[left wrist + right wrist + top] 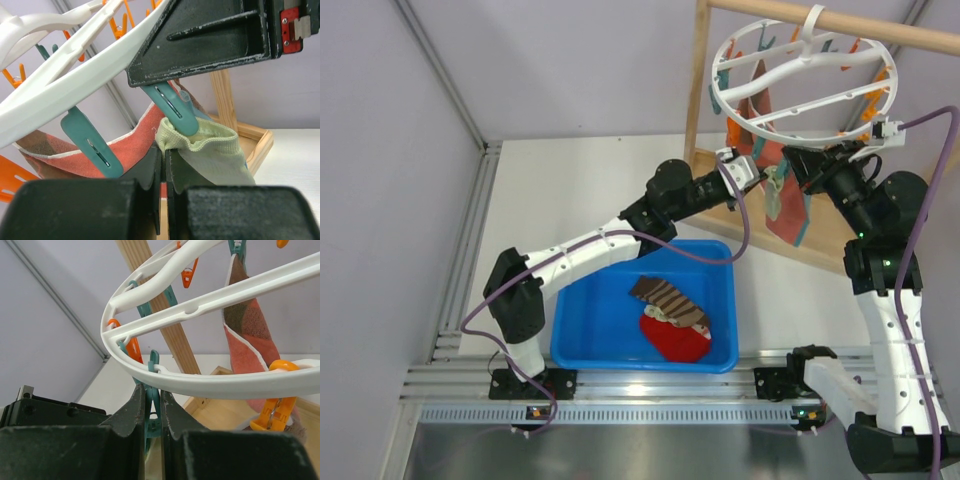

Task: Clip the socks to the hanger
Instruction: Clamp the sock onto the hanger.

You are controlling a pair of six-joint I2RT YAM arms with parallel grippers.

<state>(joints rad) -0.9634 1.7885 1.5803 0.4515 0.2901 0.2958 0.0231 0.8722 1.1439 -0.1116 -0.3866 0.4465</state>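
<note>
The white ring hanger hangs by its hook from a wooden rod, with orange and teal pegs dangling from it. Under its near rim hangs a cream sock. My left gripper is shut on the sock's cuff edge. A teal peg lies over that cuff; I cannot tell if it bites. My right gripper is shut on that teal peg's upper arms, just under the hanger's rim. In the top view, the left gripper and the right gripper flank the sock.
A salmon-red cloth hangs from the hanger beside the sock. A blue bin in front holds a brown striped sock and a red sock, with a bit of pale fabric between them. The wooden frame's base lies under the hanger.
</note>
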